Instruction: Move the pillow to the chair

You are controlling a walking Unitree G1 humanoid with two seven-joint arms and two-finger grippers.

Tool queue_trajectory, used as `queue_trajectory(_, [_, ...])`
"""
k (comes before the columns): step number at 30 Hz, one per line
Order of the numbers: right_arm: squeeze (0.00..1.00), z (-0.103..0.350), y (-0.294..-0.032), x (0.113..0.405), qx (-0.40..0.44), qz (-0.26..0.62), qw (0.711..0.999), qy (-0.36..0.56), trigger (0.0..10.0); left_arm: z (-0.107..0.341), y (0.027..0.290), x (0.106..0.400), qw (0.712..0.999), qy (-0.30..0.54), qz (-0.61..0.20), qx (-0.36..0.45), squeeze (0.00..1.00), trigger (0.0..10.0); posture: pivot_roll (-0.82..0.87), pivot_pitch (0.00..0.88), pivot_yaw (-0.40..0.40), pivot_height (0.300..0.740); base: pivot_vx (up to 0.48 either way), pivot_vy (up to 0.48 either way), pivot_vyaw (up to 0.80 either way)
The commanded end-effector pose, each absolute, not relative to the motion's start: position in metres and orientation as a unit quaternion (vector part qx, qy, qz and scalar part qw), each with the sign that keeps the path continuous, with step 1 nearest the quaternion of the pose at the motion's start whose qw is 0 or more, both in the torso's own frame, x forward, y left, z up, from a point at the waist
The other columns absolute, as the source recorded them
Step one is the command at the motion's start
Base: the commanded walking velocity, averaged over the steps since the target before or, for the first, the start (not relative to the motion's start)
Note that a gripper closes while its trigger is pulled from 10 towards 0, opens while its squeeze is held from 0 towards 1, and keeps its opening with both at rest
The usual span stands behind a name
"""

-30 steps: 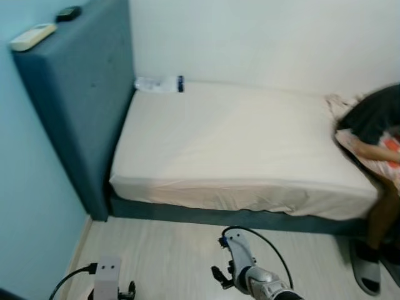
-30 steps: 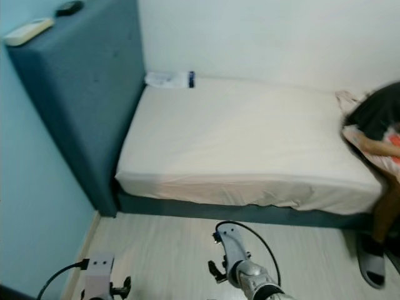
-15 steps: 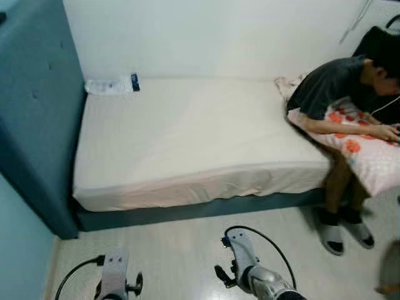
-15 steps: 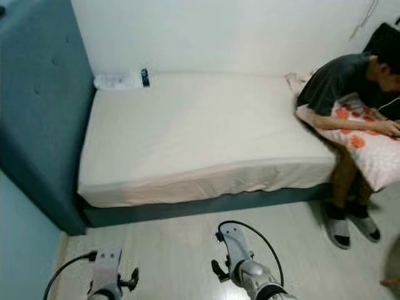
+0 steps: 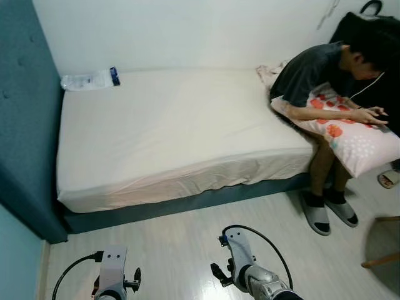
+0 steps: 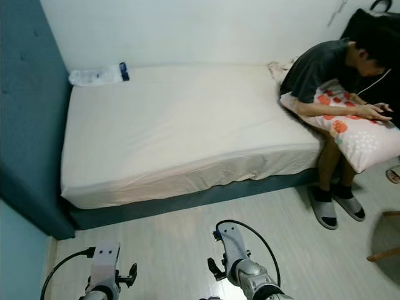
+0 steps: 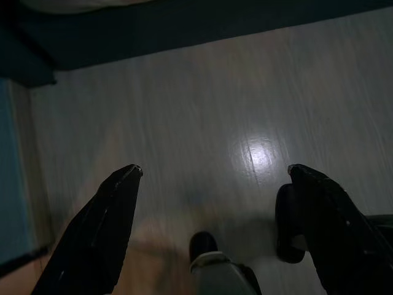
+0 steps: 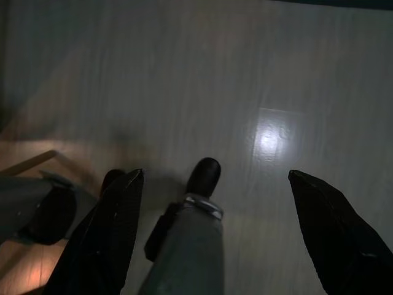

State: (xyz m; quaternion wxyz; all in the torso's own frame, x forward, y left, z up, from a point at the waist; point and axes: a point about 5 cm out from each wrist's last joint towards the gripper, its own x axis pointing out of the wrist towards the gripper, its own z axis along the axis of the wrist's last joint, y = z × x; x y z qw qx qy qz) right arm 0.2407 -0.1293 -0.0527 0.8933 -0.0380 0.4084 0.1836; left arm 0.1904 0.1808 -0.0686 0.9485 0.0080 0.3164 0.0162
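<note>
The pillow (image 5: 353, 136), white with orange flowers, lies across the lap of a person (image 5: 315, 69) who sits on the right end of the bed (image 5: 169, 134) with both arms resting on it. A chair (image 5: 382, 247) with wooden legs stands at the right edge of the floor, and a part of the chair (image 8: 27, 200) is in the right wrist view. Both arms hang low in front of me. My left gripper (image 7: 215, 169) is open over bare floor. My right gripper (image 8: 215, 175) is open too, holding nothing.
A clear plastic packet (image 5: 87, 79) lies at the bed's far left corner by the blue headboard (image 5: 22, 125). The person's slippered feet (image 5: 328, 215) rest on the pale wood floor. A black bag (image 5: 365, 25) sits behind the person. Open floor lies between me and the bed.
The camera has turned to the right, so the headboard slid out to the left and the person, the pillow and the chair came into view. The arms still hang low.
</note>
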Motion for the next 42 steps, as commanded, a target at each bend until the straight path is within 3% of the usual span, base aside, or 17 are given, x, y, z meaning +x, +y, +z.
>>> queue_trajectory(1, [0.00,-0.0530,-0.1325,0.2401,-0.030,0.176,0.896,0.407,10.0,-0.0721,0.1773,0.1846,0.945,0.326,0.014,0.003,0.00,10.0,0.06,0.124,-0.112,0.740,0.000,-0.420,0.00])
queue_trajectory(42, [0.00,-0.0504,-0.1370,0.2450,-0.060,0.171,0.896,0.406,10.0,-0.0690,0.1704,0.1912,0.949,0.315,0.008,-0.004,0.00,10.0,0.08,0.098,-0.133,0.740,0.000,-0.451,0.00])
